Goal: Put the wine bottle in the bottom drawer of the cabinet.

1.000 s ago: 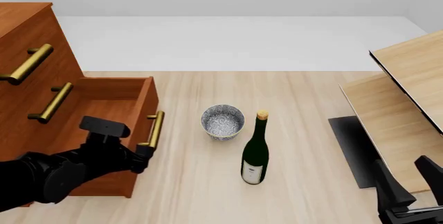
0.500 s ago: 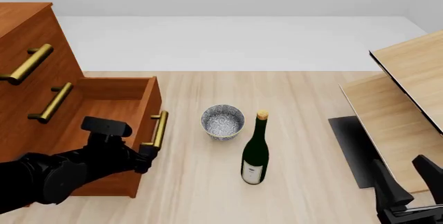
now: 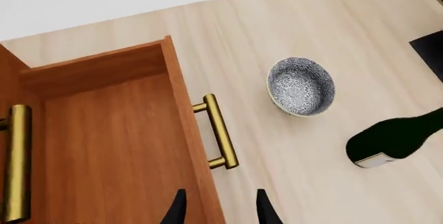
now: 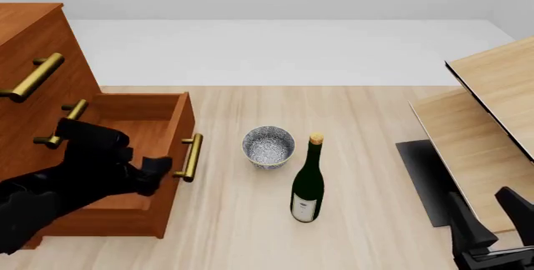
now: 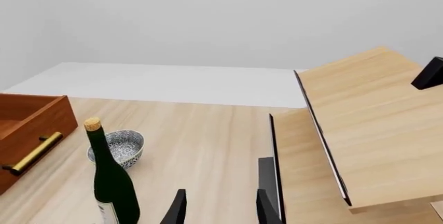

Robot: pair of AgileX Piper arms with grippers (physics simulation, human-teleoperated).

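The wine bottle [image 4: 307,182] stands upright on the table, dark green with a cork top and a white label; it also shows in the right wrist view [image 5: 111,182]. The bottom drawer [image 4: 137,129] of the cabinet [image 4: 37,89] is pulled out, its brass handle [image 4: 190,157] facing the bottle. My left gripper [image 4: 157,171] is open and empty, above the drawer's front wall just behind the handle [image 3: 220,130]; its fingertips [image 3: 178,211] straddle the wall from above. My right gripper [image 4: 491,217] is open and empty at the near right, well clear of the bottle.
A speckled grey-white bowl [image 4: 269,147] sits just behind and left of the bottle, between it and the drawer. Pale light-wood furniture with black edges [image 4: 484,114] and a dark mat [image 4: 421,179] fill the right side. Two upper drawer handles [image 4: 34,76] jut out at left.
The drawer slid out a little further. My left gripper then came off the handle and rose back to the left, over the drawer. Bottle, bowl and right arm have not moved.
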